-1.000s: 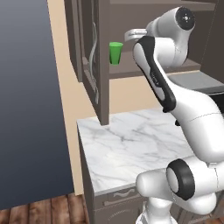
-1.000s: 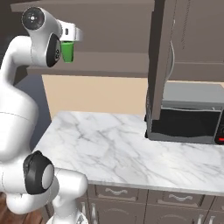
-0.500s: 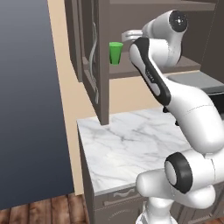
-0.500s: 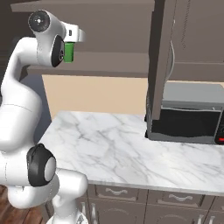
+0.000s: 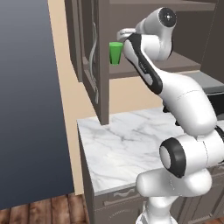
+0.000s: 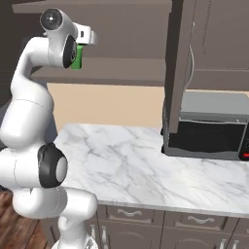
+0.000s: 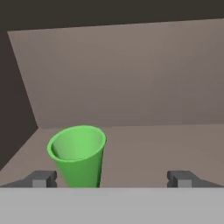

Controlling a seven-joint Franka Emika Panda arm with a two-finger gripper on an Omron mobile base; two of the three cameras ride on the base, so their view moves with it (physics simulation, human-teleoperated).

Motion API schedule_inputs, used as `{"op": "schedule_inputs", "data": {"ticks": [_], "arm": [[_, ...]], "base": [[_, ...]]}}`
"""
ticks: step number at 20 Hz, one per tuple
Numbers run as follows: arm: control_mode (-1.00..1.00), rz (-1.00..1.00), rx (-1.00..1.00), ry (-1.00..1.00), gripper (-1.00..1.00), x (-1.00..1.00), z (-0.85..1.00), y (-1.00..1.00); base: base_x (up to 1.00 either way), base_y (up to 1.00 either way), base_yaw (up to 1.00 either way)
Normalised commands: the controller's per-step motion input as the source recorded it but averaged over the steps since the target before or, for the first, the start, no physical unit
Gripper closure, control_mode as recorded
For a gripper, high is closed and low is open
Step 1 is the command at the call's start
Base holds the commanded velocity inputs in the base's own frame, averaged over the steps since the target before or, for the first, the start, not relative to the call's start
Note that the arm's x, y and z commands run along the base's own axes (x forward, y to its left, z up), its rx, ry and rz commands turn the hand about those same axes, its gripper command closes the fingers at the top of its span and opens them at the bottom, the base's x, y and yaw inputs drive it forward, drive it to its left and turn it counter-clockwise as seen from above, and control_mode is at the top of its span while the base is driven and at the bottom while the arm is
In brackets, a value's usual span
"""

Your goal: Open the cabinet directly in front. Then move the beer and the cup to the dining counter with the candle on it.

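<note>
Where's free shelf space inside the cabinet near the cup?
The shelf is bare between the cup and the right side, back to the rear wall. Tight spot: cup stands near the left wall, by the gripper's left fingertip.

The brown cabinet shelf (image 7: 166,144) carries 1 upright green cup (image 7: 78,154).
</note>
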Motion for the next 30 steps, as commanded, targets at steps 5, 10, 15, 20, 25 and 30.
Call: {"op": "schedule_inputs", "data": {"ticks": [5, 10, 15, 20, 25, 30], "arm": [[-1.0, 0.0, 0.0, 0.0, -1.0, 0.43, -0.24, 0.16], [-1.0, 0.0, -0.01, 0.0, -1.0, 0.2, -0.35, 0.11], [-1.0, 0.0, 0.0, 0.0, -1.0, 0.25, -0.01, 0.0], [-1.0, 0.0, 0.0, 0.0, -1.0, 0.07, 0.0, 0.0], [-1.0, 0.0, 0.0, 0.02, -1.0, 0.02, -0.03, 0.0], [-1.0, 0.0, 0.0, 0.0, -1.0, 0.01, -0.16, 0.0]], "base": [[0.0, 0.0, 0.0], [0.0, 0.0, 0.0], [0.0, 0.0, 0.0], [0.0, 0.0, 0.0], [0.0, 0.0, 0.0], [0.0, 0.0, 0.0]]}}
